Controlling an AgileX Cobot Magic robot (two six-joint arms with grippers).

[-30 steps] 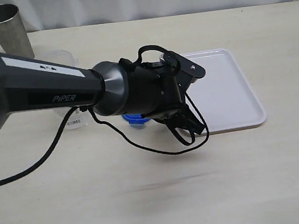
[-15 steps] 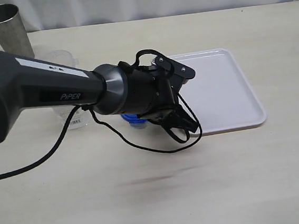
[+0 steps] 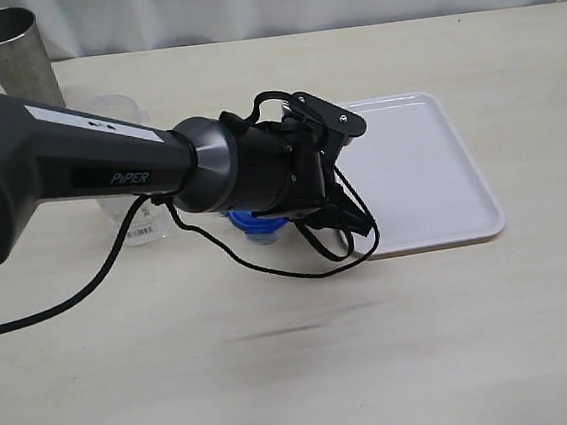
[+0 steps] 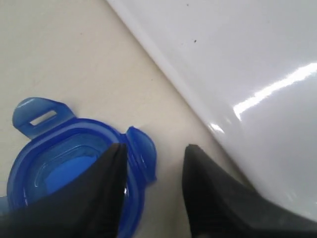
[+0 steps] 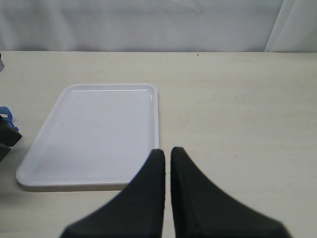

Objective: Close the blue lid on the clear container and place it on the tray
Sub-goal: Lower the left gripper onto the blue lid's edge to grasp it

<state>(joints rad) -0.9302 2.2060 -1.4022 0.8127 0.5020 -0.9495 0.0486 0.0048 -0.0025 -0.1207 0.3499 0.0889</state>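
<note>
The lid [image 4: 54, 158] sits on the small clear container at the lower left of the left wrist view. In the exterior view it sits mid-frame, just off the tray's [image 3: 431, 178] lower-left corner and not on it. The left gripper [image 4: 154, 148] straddles the lid's rim with its jaws apart: one finger is over the hollow, the other outside past a flap, with a gap showing, so nothing is clamped yet. The right gripper [image 5: 167, 151] has its fingers pressed together on nothing and points at the tray.

Another clear vessel stands left of centre, mostly hidden behind the left arm.

Risks, as I judge them:
- A pinch on so thin a rim may tilt or drop the lid.
- The outer finger may catch the flap and shove the lid against the tray.
- The arm's loose cable hangs close to the lid.
- The arm, swinging left, could topple the other clear vessel.

Count: one lid (two flaps showing), one container, one other clear vessel, one tray, one metal cup [image 3: 17, 52], two grippers.
</note>
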